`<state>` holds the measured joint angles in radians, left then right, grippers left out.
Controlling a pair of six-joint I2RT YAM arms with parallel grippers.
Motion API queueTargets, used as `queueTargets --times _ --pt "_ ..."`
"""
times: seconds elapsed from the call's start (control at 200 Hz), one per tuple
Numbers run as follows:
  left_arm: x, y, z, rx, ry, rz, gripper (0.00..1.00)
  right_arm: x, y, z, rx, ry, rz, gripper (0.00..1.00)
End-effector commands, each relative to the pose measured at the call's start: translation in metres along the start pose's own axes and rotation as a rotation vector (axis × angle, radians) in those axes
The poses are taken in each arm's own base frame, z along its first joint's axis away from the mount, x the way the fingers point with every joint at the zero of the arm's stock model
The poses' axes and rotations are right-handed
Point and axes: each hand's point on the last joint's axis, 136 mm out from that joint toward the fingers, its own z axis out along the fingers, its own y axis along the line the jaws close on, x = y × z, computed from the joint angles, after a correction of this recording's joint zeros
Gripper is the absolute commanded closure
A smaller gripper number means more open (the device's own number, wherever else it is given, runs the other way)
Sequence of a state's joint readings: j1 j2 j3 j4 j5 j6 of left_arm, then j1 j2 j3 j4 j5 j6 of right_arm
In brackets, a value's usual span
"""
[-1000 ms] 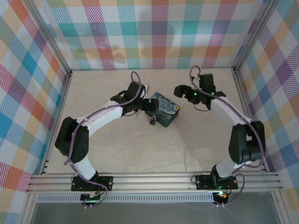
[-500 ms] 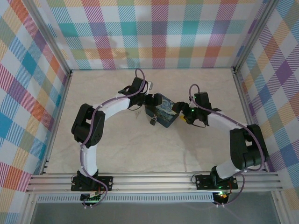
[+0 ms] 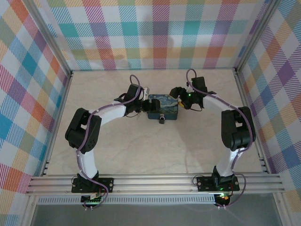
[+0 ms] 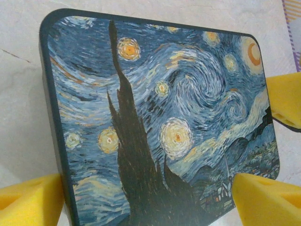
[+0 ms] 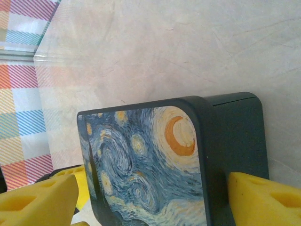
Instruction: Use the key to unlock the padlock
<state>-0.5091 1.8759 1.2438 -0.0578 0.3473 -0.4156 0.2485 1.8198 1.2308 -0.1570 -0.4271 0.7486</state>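
Note:
The tiny grey padlock [image 3: 162, 121] hangs at the front edge of a dark blue tin [image 3: 163, 107] with swirly yellow print, mid-table. No key is visible. My left gripper [image 3: 144, 104] is at the tin's left end. In the left wrist view its yellow fingertips [image 4: 28, 202] sit on both sides of the tin [image 4: 164, 117]. My right gripper [image 3: 177, 95] is at the tin's right end. In the right wrist view its open fingers [image 5: 263, 200] sit on both sides of the tin [image 5: 141, 160]. The padlock is hidden in both wrist views.
The pale marble-look table [image 3: 141, 150] is ringed by checkered walls, with an aluminium rail [image 3: 155, 181] at the near edge. Both arms curve inward to meet at the tin. A yellow finger [image 4: 287, 99] of the right gripper shows beyond the tin's far end.
The right gripper has come in from the back right and put its open fingers around the tin's right end. The tin has turned from tilted to square and shifted slightly back, padlock with it.

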Motion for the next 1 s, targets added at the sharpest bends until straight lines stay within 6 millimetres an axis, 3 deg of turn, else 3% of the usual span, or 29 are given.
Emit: queueTargets --times 0.0,0.205,0.3,0.36,0.475,0.655,0.86,0.995 --pt "-0.008 -0.010 -0.019 0.012 -0.012 0.013 0.09 0.009 0.002 -0.009 0.020 0.050 -0.034 0.17" --pt "-0.020 0.027 -0.057 -0.183 -0.051 0.024 0.08 0.004 -0.018 -0.040 0.082 0.019 -0.034 0.16" --pt "-0.009 0.056 -0.068 -0.299 -0.052 -0.020 0.09 0.006 -0.023 -0.051 0.112 0.005 -0.054 0.16" --pt "-0.005 0.069 -0.069 -0.351 -0.058 -0.034 0.15 0.009 -0.023 -0.054 0.112 0.005 -0.062 0.17" --pt "0.005 0.082 -0.059 -0.381 -0.029 -0.013 0.40 0.019 -0.020 -0.056 0.075 0.016 -0.050 0.20" --pt "0.016 0.085 -0.047 -0.432 0.036 0.153 0.59 0.032 -0.026 -0.058 0.071 0.022 -0.039 0.22" --pt "0.027 0.096 -0.031 -0.458 0.104 0.197 0.66 0.036 -0.027 -0.060 0.067 0.020 -0.034 0.22" --pt "0.024 0.101 -0.016 -0.476 0.111 0.213 0.69 0.037 -0.029 -0.060 0.070 0.019 -0.036 0.22"
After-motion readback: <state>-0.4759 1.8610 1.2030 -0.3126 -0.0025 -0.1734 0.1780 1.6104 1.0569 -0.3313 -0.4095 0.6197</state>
